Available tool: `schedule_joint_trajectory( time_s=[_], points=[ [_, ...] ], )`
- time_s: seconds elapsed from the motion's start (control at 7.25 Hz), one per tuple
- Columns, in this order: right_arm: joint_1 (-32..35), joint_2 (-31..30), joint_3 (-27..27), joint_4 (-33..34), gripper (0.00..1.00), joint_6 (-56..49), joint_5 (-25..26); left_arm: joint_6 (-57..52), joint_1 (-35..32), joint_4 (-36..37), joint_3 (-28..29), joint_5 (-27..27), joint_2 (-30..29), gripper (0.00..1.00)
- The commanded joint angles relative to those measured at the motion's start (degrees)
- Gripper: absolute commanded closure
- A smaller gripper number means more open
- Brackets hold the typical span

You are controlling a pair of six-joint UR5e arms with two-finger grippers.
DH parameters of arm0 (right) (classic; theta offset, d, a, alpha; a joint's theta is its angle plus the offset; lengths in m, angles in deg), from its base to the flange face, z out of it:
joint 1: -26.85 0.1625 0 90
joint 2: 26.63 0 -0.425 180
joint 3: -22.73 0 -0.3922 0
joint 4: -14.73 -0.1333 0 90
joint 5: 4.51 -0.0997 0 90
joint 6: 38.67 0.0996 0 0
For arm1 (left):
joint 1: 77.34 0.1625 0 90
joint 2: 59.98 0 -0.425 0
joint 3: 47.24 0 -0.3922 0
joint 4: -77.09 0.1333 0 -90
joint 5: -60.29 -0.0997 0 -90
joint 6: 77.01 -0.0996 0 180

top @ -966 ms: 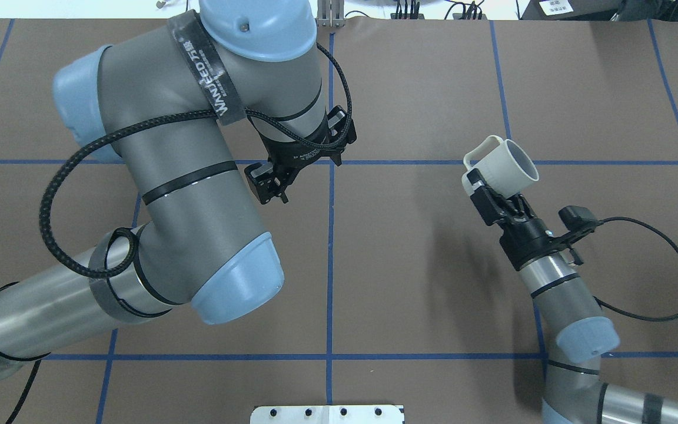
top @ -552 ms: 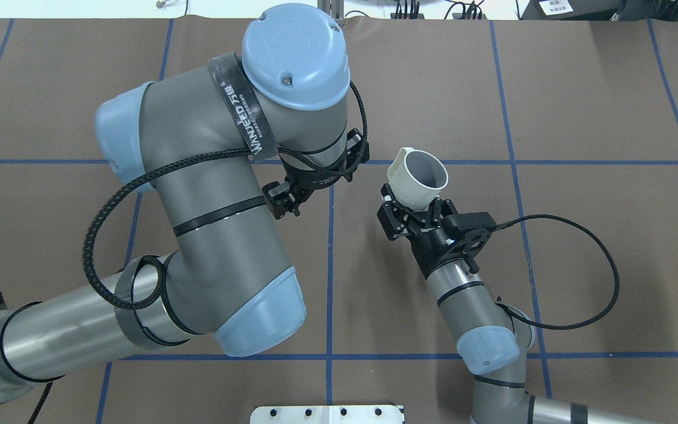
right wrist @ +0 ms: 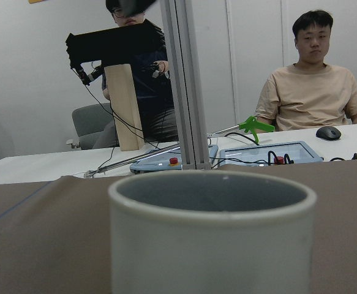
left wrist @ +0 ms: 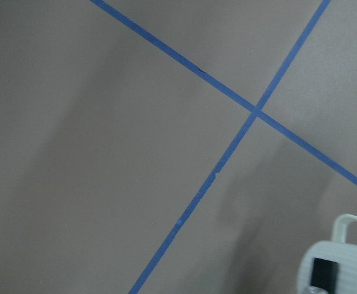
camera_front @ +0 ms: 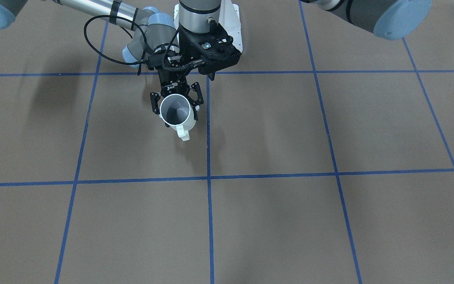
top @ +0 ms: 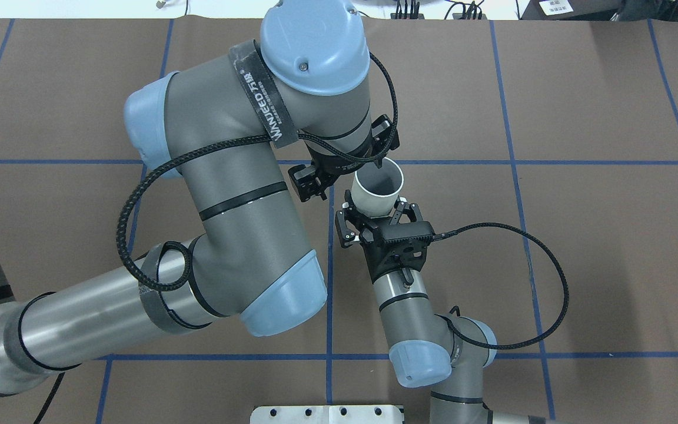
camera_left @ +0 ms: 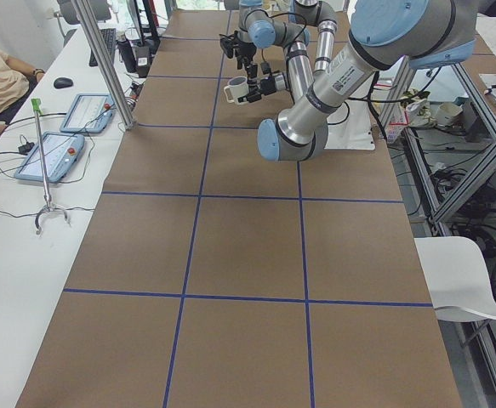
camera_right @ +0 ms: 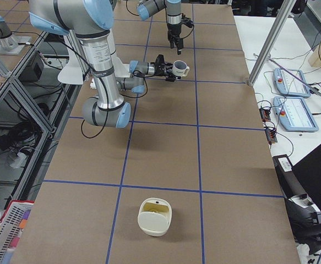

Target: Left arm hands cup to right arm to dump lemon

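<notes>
Your right gripper (top: 379,207) is clamped on the lower body of the cup (top: 378,187), a finger on each side. It holds the cup above the middle of the table (top: 580,265), just right of the centre tape line.

The cup's long axis is close to vertical with the mouth up. In the front-facing view the handle (camera_front: 183,134) points away from the robot. The inside looks plain grey from above and from the front, and you cannot see a lemon in it.

The left gripper (top: 308,182) hangs just beside the cup, on its left, and carries nothing. Its fingers are apart.

Dumping would mean rolling the right wrist until the mouth faces down. The left wrist crowds the rim, so I would clear it first. A cream tub (camera_right: 154,223) sits well apart, toward the table's right end.
</notes>
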Motion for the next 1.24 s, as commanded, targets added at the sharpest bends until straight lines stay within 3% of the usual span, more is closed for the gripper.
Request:
schedule_joint_trajectory(
  time_s=[0.0,0.28,0.41,0.69,0.83,1.1],
  points=[
    [-1.2,0.3,0.1,1.1,0.98,-0.7,4.3,0.8,0.0,-0.9,2.0,0.3,-0.4,0.0],
    [-2.7,0.2,0.1,1.0,0.96,-0.6,7.9,0.6,-0.3,3.3,11.8,1.8,-7.0,0.04],
    [-2.8,0.2,0.1,1.0,0.95,-0.6,9.2,0.6,-1.1,3.6,11.7,5.0,-7.0,0.05],
    [-2.8,-0.2,0.3,1.0,0.95,-0.6,10.0,-0.7,-1.0,5.8,11.7,5.7,-7.1,0.21],
    [-2.8,-0.1,0.2,0.9,0.95,-0.6,10.0,-5.2,-1.0,10.4,11.2,8.2,-7.4,0.23],
    [-2.8,0.1,0.1,1.0,0.95,-0.6,10.0,-6.6,-0.8,10.6,10.0,10.7,-7.2,0.24]
  ],
)
